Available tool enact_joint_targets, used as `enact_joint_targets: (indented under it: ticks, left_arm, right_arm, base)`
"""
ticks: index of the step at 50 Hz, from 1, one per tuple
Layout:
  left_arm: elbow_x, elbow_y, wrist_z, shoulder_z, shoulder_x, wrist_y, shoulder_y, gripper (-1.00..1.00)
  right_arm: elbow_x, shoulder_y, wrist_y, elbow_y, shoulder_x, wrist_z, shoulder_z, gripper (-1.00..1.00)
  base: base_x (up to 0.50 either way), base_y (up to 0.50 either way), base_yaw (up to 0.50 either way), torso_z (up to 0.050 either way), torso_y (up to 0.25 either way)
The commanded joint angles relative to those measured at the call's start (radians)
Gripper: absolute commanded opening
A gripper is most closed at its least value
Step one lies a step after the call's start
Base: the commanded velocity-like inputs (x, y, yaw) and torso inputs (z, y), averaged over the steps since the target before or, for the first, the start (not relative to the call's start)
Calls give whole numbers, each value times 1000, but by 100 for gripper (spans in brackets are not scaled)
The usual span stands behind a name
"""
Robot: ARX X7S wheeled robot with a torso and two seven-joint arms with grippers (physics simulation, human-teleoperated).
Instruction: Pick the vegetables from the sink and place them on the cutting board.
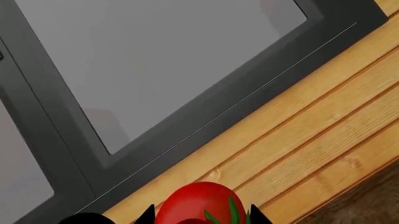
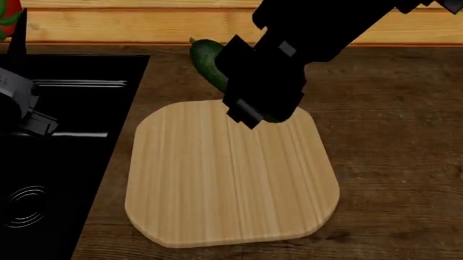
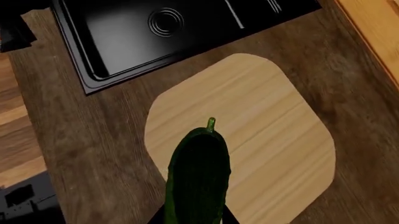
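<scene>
Halfway-ish, I'd say, with nothing actually set down yet. The cutting board (image 2: 231,173) is bare, sitting on the worktop (image 2: 391,135) right beside the sink (image 2: 65,162), and neither veggie is touching it.

The right claw (image 2: 250,105) is pinching the cucumber (image 3: 198,179) and holding it up over the far edge of the board, stem end poking out ahead of the fingers. Looks to me like this one just needs lowering and letting go.

The left claw (image 1: 199,219) has the tomato (image 1: 198,205) squeezed between its two dark fingertips, so it's out of the sink too. In the head view it's only a red sliver at the far left corner, up over the back of the sink and well away from the board.

The sink basin looks empty from what shows. Left to do: place both.
</scene>
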Motion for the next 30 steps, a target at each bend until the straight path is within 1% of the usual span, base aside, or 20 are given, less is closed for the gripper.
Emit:
enact_joint_targets:
  ticks: [1,4,5,7,9,12,17,21,24,30]
  left_arm:
    - [-10,-21,22,-44,20,-5,-7,-100]
    - [-16,-77,39,-34,20,23,-28,-100]
    - [-16,-86,41,-32,20,31,-31,-100]
    - [-16,-100,43,-30,18,46,-34,-100]
    - [-16,-105,45,-26,13,65,-31,-100]
    - [-8,-110,39,-16,3,75,-30,-100]
    - [-31,6,50,-37,-1,-54,-36,-100]
    - [-26,29,43,-45,-15,-45,-21,-100]
    - [-26,48,41,-53,-17,-64,-29,-100]
    - [-27,57,38,-64,-16,-78,-35,-100]
  right_arm:
    - [-53,-87,-22,-15,-36,73,76,-100]
    - [-70,-115,-49,-11,-31,89,68,-100]
    - [-84,-119,-77,-28,-25,72,53,-100]
    - [-72,-122,-56,-16,-35,100,73,-100]
    - [-78,-129,-60,-56,-13,113,64,-100]
    - [-41,-173,-13,-120,26,213,105,-100]
    - [-37,-189,27,-192,67,294,109,-100]
    - [-43,-232,16,-198,61,363,130,-100]
    - [-76,-228,-19,-176,48,355,109,-100]
    - [-68,-258,-22,-176,46,386,125,-100]
  base:
    - [0,0,0,0,0]
    - [0,0,0,0,0]
    - [0,0,0,0,0]
    - [0,0,0,5,0]
    - [0,0,0,0,0]
    - [0,0,0,0,0]
    - [0,0,0,0,2]
    - [0,0,0,0,0]
    - [0,0,0,0,0]
    - [0,0,0,0,0]
